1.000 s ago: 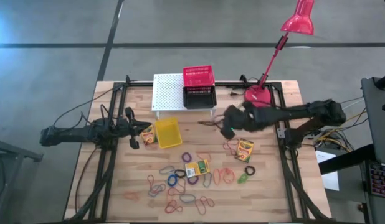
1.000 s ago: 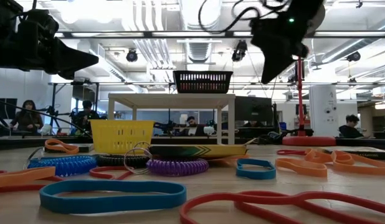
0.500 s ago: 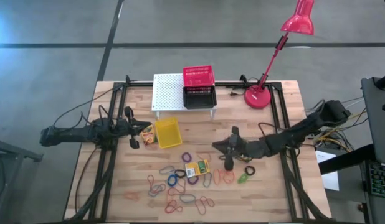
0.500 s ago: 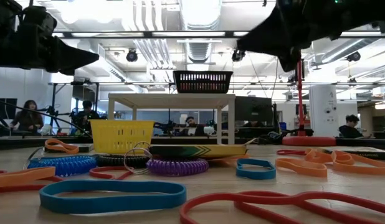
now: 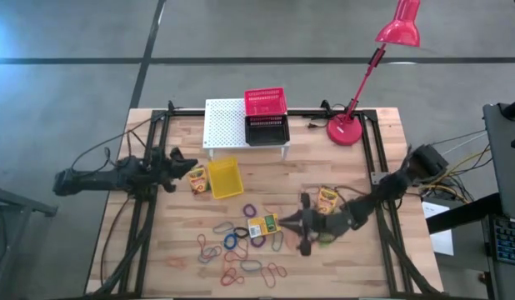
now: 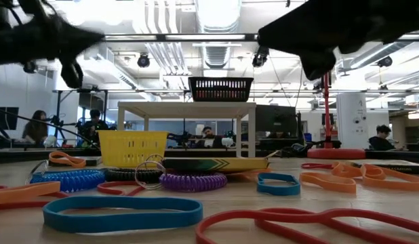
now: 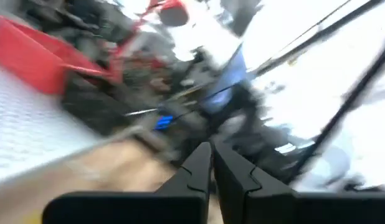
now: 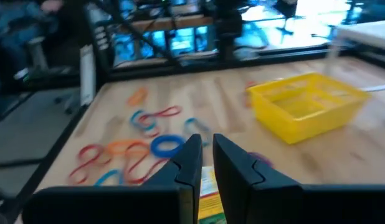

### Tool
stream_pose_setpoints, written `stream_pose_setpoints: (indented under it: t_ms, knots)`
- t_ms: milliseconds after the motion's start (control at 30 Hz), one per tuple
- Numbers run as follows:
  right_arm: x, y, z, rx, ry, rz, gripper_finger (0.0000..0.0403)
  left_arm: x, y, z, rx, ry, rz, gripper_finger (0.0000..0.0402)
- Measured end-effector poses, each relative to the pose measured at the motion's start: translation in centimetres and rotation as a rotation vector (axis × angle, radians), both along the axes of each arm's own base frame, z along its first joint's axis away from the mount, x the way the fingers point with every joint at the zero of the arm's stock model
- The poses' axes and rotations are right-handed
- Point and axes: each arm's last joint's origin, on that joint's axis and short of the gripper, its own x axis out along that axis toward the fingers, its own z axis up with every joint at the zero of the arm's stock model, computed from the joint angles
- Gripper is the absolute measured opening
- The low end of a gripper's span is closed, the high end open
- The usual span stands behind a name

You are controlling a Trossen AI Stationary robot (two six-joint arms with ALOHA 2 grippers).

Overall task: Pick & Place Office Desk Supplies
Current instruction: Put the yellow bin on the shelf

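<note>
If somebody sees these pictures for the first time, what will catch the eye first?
Probably the scatter of colourful elastic loops on the near half of the wooden table. Next, the red desk lamp at the far right corner and the yellow basket left of centre. The right tool hovers beside the loops.

Pale matt wooden plank table, thin rubbery elastic loops beside the right gripper, printed card crayon box, yellow plastic mesh basket, glossy red lamp
</note>
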Motion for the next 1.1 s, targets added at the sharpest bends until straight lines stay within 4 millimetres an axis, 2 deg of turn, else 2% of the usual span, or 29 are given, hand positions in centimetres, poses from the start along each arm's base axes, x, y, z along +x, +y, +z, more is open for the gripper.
stream_pose_setpoints:
  t_ms: [133,267,333,433,567,733,900,1100]
  knots:
    - [0.3,2.1,-0.5,-0.055,0.012,0.059,0.0038,-0.4,-0.8,1.8,0.041,-0.191,-0.134,0.0023]
    - [0.1,3.5,-1.0,-0.082,0.021,0.100,0.0038,0.3,-1.9,3.0,0.094,-0.132,-0.137,0.0023]
    - [0.0,3.8,-1.1,-0.090,0.022,0.108,0.0038,1.1,-2.5,3.5,0.077,-0.022,-0.098,0.0023]
    - [-0.2,3.8,-1.2,-0.102,0.024,0.085,0.0038,2.6,-4.0,3.7,0.093,0.246,-0.036,0.0023]
    - [-0.3,3.6,-1.0,-0.115,0.020,0.065,0.0038,4.0,-6.0,5.1,0.089,0.567,0.059,0.0023]
    - [-0.4,3.6,-1.0,-0.132,0.017,0.068,0.0038,5.7,-7.2,6.3,-0.035,0.889,0.170,0.0024]
    - [-0.4,3.6,-1.0,-0.131,0.017,0.069,0.0038,8.1,-8.4,5.7,-0.013,1.138,0.230,0.0040]
    - [-0.4,3.6,-0.9,-0.127,0.016,0.068,0.0038,10.4,-8.9,3.4,-0.059,1.234,0.338,0.0109]
